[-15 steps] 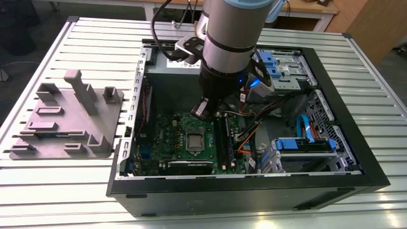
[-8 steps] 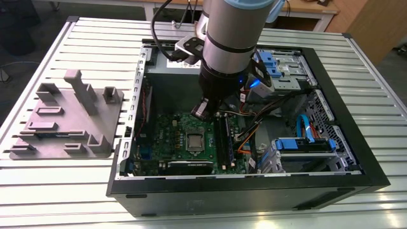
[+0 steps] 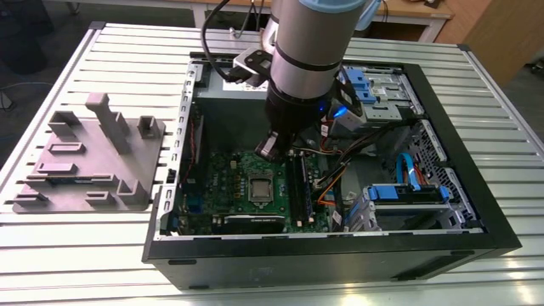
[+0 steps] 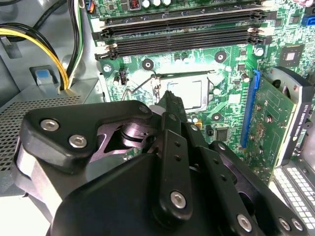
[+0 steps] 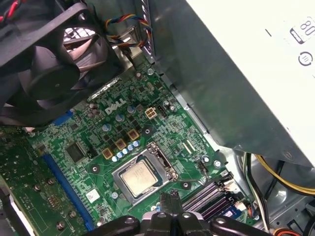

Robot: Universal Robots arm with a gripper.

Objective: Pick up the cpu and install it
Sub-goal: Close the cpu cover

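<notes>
The cpu (image 5: pixel 138 178), a small square chip with a pale metal top, lies flat in the socket of the green motherboard (image 5: pixel 98 132), ringed by the socket's metal frame. It also shows in the exterior view, the cpu (image 3: pixel 261 187) at the middle of the board inside the open computer case (image 3: pixel 476 210). My gripper (image 5: pixel 170 197) hangs just above the board beside the socket, on the memory-slot side. Its fingers are shut together with nothing between them. In the second wrist view the gripper (image 4: pixel 170 96) tip points at the cpu (image 4: pixel 189 91), apart from it.
A large grey box with a white label (image 5: pixel 236 73) and a black fan (image 5: pixel 49 59) flank the socket. Memory slots (image 4: pixel 182 34), a graphics card (image 4: pixel 275 123) and yellow cables (image 4: pixel 59 59) crowd the board. A grey tray with upright posts (image 3: pixel 85 159) sits on the slatted table (image 3: pixel 68 255).
</notes>
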